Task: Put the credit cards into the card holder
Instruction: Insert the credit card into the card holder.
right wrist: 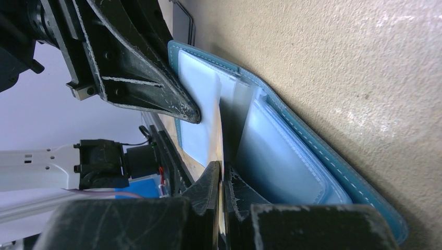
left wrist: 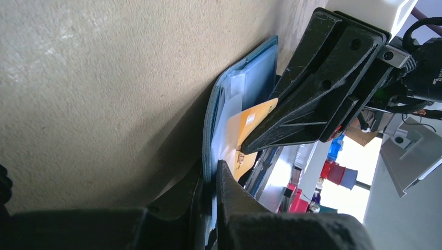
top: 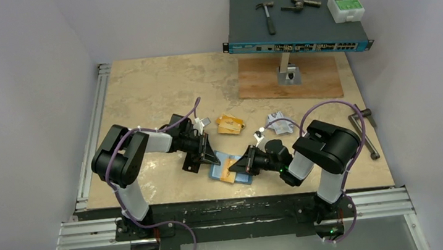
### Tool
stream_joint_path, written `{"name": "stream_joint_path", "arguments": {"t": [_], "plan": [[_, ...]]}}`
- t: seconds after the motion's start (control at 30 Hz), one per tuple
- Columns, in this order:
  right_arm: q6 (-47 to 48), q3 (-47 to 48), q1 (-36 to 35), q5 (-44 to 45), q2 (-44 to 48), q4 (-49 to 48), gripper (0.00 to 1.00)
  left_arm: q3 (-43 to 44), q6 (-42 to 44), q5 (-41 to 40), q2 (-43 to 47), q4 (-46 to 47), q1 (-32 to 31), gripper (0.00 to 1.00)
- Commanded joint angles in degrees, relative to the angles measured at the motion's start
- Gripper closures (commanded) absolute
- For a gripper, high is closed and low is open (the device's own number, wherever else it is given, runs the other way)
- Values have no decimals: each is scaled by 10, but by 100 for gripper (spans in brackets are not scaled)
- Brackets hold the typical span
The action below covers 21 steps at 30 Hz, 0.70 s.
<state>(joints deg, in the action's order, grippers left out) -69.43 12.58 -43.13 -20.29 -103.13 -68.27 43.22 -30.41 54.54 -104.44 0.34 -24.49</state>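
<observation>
The card holder (top: 218, 174) lies open on the tabletop (top: 153, 89) near its front edge, between the two arms. An orange-gold card (left wrist: 255, 117) sits partly inside a pale pocket, clamped in the right pincer (right wrist: 223, 174). The left pincer (left wrist: 211, 169) is closed on the holder's edge.

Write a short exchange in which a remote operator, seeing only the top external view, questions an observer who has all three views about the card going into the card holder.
Operator: From above, the arm partly hides it. Is the right gripper really gripping the orange card?
Observer: Yes. The left wrist view shows its closed tip clamped on one end of that card.
Operator: And what is the left gripper doing?
Observer: Its own camera shows its fingers pinched on a thin edge of the open card holder.
</observation>
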Motion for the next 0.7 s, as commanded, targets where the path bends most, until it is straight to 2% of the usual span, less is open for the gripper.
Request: {"name": "stream_joint_path", "arguments": {"t": [0.0, 0.2, 0.53, 0.67], "plan": [[21, 1, -1, 40, -16, 11, 100, 10, 1, 41, 7, 12, 0, 95], [10, -16, 5, 46, -28, -28, 100, 12, 10, 41, 2, 2, 0, 93], [21, -23, 14, 50, -21, -26, 100, 17, 12, 42, -1, -2, -4, 93], [19, -13, 14, 49, -34, -36, 100, 21, 8, 43, -4, -2, -8, 90]]}}
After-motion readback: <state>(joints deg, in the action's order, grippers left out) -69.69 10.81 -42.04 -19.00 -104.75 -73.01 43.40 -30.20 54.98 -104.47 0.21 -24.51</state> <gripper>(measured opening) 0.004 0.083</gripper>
